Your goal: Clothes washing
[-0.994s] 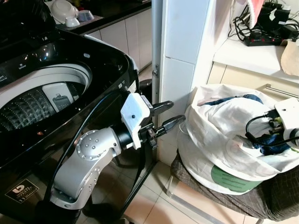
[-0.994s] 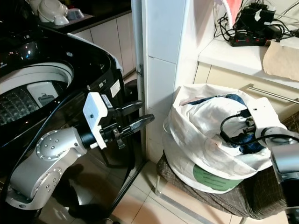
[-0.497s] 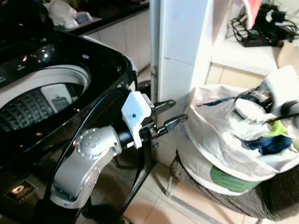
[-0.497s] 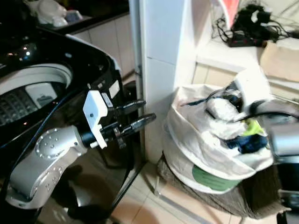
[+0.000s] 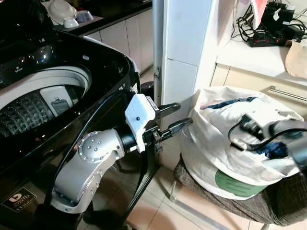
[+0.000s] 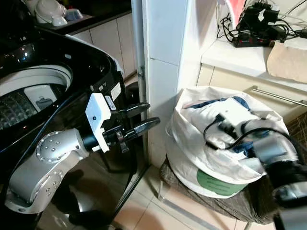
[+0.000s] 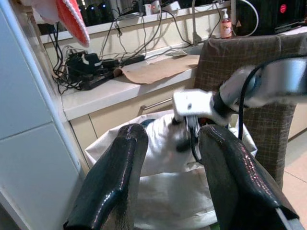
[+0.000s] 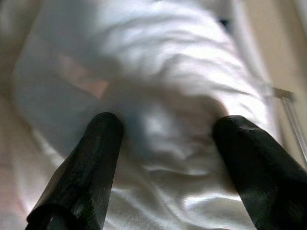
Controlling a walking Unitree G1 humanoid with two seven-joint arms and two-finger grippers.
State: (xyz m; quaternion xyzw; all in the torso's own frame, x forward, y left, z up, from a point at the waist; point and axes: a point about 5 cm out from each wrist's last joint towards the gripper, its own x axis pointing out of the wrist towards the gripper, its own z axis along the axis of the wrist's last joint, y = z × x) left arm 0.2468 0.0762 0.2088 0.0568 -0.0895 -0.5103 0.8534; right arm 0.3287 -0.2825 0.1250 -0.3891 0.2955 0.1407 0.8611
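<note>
While your right arm reaches over the laundry bag (image 5: 225, 148), its right gripper (image 8: 165, 143) points down at the white cloth (image 8: 163, 72) heaped in the bag's mouth. The wrist view shows the two black fingers (image 8: 79, 167) spread wide with nothing between them; the picture is blurred, so whether the tips touch the cloth cannot be told. In the head views the right wrist sits over the middle of the bag, a looped black cable (image 5: 249, 132) running from it.

The bag is white with a green patch (image 5: 235, 184) low on its front. It stands on a chair with a brown checked seat (image 6: 225, 201), just beside the white tiled pillar (image 5: 184, 62). Dark blue clothing (image 5: 276, 149) shows at the bag's opening, near the wrist.

Your left gripper (image 5: 175, 118) is held level between the washing machine (image 5: 62, 96) and the bag, pointing toward the bag and apart from it. Its fingers (image 7: 112, 182) stand open, holding nothing; through the gap the left wrist view looks onto the bag and the right arm.

The washing machine is a black top-loader on your left with its lid up. The drum (image 5: 29, 108) is visible through the white rim.

On the counter behind the bag lie a power strip with tangled black cords (image 5: 271, 31) and a brown paper sheet (image 6: 288, 50).
</note>
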